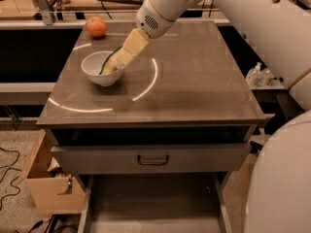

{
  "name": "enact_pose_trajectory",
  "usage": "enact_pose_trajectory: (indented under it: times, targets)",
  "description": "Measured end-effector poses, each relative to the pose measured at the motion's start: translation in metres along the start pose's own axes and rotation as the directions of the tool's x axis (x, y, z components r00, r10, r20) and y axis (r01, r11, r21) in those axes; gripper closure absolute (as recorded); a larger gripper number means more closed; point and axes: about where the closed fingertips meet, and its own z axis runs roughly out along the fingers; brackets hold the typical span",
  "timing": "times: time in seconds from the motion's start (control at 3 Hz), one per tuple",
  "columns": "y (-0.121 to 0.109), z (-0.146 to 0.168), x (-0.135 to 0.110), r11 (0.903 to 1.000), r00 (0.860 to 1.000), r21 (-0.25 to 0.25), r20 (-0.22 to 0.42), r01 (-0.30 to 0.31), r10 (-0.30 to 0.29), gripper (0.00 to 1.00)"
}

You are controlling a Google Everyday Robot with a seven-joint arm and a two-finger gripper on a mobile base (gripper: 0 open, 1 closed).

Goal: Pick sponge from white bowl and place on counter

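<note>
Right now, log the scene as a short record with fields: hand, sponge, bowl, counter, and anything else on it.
hand: reaching down into the white bowl, at the sponge
sponge: in the bowl, tilted up on edge, not lifted out
white bowl: upright on the counter, back left area
counter: white arc marks around the bowl
drawer: under the top, with a handle
orange fruit: back left corner, apart from the bowl
</note>
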Motion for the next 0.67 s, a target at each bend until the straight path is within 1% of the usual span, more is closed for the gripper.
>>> enact_pose_trajectory:
  times: [0.33,0.67]
  targets:
    - [0.007,0.006,-0.010,0.9996,1.000,-0.029,0.030,0.005,-0.004,0.00]
    - [0.010,0.018,-0.012,0.9990,1.000,-0.041,0.021,-0.014,0.015,0.00]
